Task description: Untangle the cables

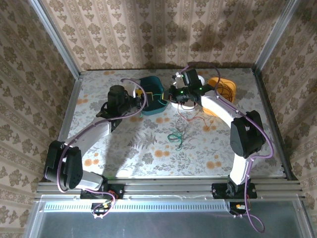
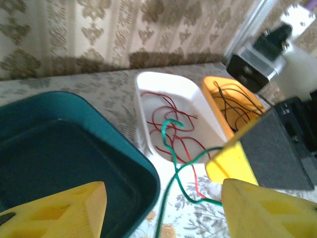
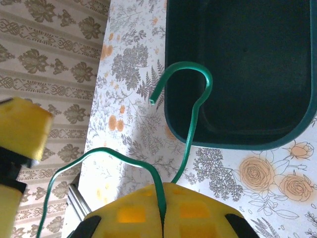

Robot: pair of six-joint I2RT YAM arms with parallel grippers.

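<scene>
My right gripper point(image 3: 162, 208) is shut on a green cable point(image 3: 190, 134), which loops up over the edge of a teal tub point(image 3: 237, 64). In the top view the right gripper point(image 1: 179, 95) hangs above the table just right of the teal tub point(image 1: 151, 111), and the green cable point(image 1: 176, 135) stretches over the tub toward the left gripper. My left gripper point(image 2: 166, 213) is open, with the green cable point(image 2: 174, 168) hanging between its fingers without touching them. More red cables point(image 2: 168, 114) lie in a white tub point(image 2: 163, 75). Black cables point(image 2: 237, 104) lie in an orange tub point(image 2: 213, 79).
The three tubs stand in a row at the back of the floral table, the orange tub point(image 1: 225, 84) at the right. Patterned walls close in the table on three sides. Both arms reach in from the near edge, their grippers close together by the teal tub.
</scene>
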